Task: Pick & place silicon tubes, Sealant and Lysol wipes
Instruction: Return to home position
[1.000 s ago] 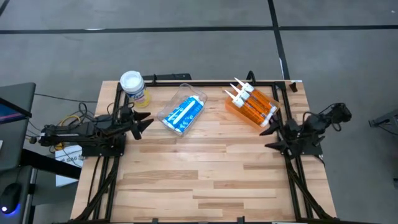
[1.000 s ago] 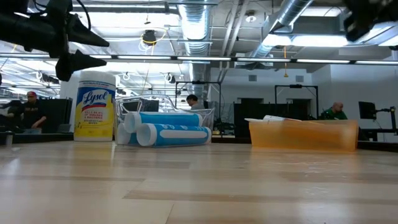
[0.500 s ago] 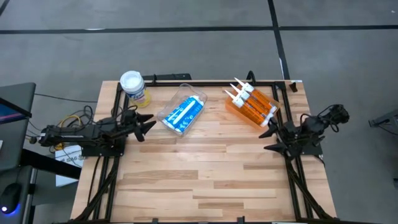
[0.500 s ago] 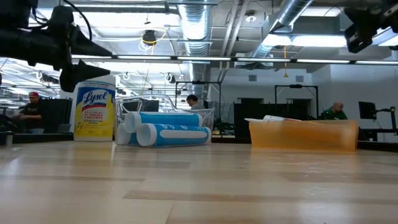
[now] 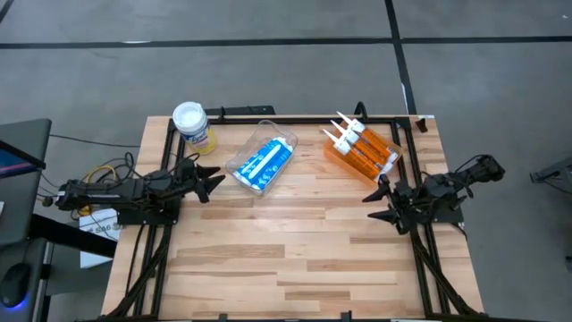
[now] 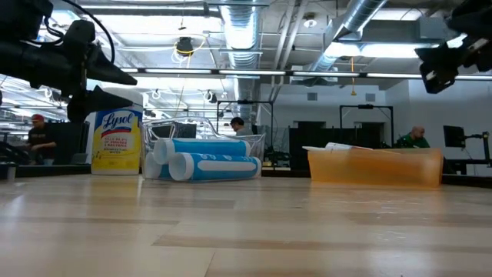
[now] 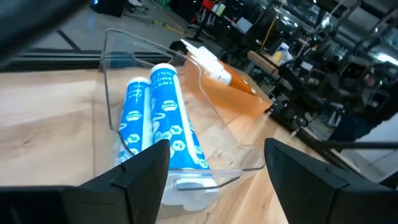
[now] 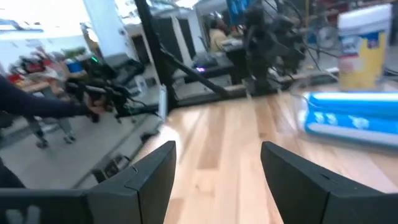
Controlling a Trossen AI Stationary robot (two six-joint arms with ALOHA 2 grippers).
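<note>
The Lysol wipes canister, white lid and yellow label, stands upright on the table's far left corner; it also shows in the low view. Three blue-and-white cartridges lie in a clear tray. Several orange cartridges lie in an orange tray at the far right. My left gripper is open and empty above the left edge, near the clear tray; its fingers stand apart in its wrist view. My right gripper is open and empty near the right edge, below the orange tray.
The wooden table shows bare boards across its near half. A black frame rail runs along the far edge. People show in the room behind in the low view.
My right gripper has gone toward the table's left and near edges, in over the tabletop, and has turned toward the middle. My left gripper has shifted slightly toward the near edge and lower, staying open.
</note>
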